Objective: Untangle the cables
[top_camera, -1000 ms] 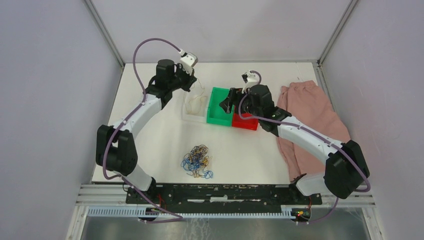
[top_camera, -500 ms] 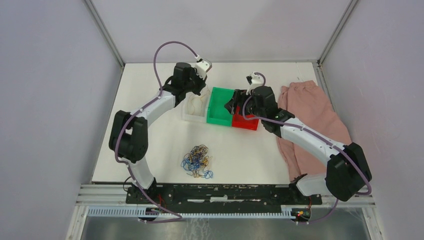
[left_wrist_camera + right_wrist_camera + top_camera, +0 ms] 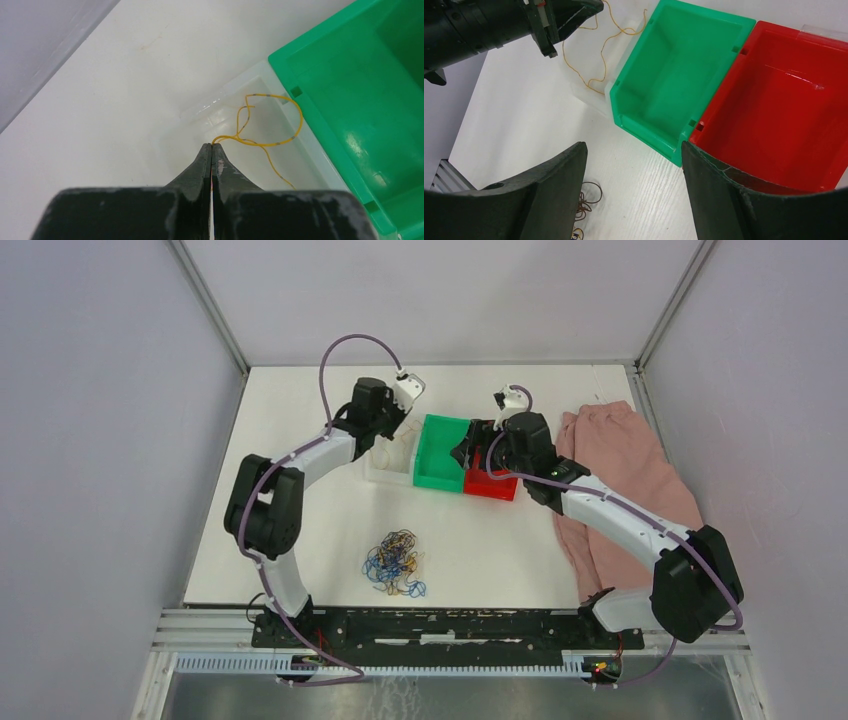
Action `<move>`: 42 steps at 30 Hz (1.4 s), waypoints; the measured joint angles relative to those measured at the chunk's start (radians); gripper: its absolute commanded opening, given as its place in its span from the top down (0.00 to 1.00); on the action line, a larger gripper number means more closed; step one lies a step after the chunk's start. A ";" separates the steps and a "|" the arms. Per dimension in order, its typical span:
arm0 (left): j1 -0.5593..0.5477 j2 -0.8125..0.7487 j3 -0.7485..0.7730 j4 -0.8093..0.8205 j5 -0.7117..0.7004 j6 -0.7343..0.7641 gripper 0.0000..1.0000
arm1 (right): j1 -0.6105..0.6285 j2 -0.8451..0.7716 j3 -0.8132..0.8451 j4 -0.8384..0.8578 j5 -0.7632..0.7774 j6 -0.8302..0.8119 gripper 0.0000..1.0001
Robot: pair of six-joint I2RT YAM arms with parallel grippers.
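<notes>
Top, left-wrist and right-wrist views of the two arms at the far half of the table (image 3: 300, 510).

The left tool (image 3: 212, 146) has its fingers pressed together, clamped on one end of a yellow cable (image 3: 301, 120). From the tips of this tool the strand runs forward in a curly loop over the clear tray (image 3: 230, 91), which lies directly beneath and ahead of it. Whether the strand touches the tray floor cannot be told. The green bin (image 3: 320, 47) stands just to the right of this tool, touching the tray.

The right tool (image 3: 633, 146) has its fingers spread wide apart and holds nothing. It hovers above the near edge of the bins: the green bin lies ahead of it and to its left, and the red bin (image 3: 784, 100) ahead and to its right, the two bins wall to wall. The left tool appears at the upper left of this view, with the yellow strand trailing from it.

The tangle of cables (image 3: 395, 562), in blue, dark brown and yellow, lies on the table well apart from both tools, on the side toward the arm bases. A pink cloth (image 3: 620, 455) lies to the right of the right tool, partly under that arm.
</notes>
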State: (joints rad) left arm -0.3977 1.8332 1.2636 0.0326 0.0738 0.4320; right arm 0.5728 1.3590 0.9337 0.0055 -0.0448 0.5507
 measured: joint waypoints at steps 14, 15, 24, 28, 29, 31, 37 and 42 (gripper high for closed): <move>-0.014 0.080 -0.006 0.002 0.014 0.000 0.97 | -0.008 -0.002 0.000 -0.032 0.002 -0.007 0.25; -0.014 0.090 -0.006 0.002 0.014 0.000 0.97 | -0.008 -0.003 0.000 -0.034 0.002 -0.008 0.25; -0.014 0.120 0.004 -0.013 0.025 -0.005 0.62 | -0.012 -0.009 0.000 -0.041 0.001 -0.016 0.25; -0.014 0.108 0.031 -0.065 0.048 -0.020 0.42 | -0.012 -0.010 0.000 -0.044 0.000 -0.016 0.24; -0.013 0.098 0.034 -0.076 0.058 -0.020 0.37 | -0.012 -0.010 0.000 -0.045 0.000 -0.016 0.24; -0.010 0.069 0.036 -0.100 0.071 -0.023 0.29 | -0.012 -0.015 0.000 -0.052 -0.002 -0.016 0.25; 0.004 -0.002 0.104 -0.210 0.130 -0.024 0.13 | -0.012 -0.040 0.000 -0.080 -0.005 -0.018 0.25; 0.016 -0.019 0.111 -0.293 0.204 -0.023 0.07 | -0.012 -0.054 0.000 -0.100 -0.007 -0.019 0.25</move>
State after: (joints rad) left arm -0.3813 1.8141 1.3750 -0.2604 0.2783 0.4088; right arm 0.5606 1.3048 0.9340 -0.0944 -0.0521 0.5316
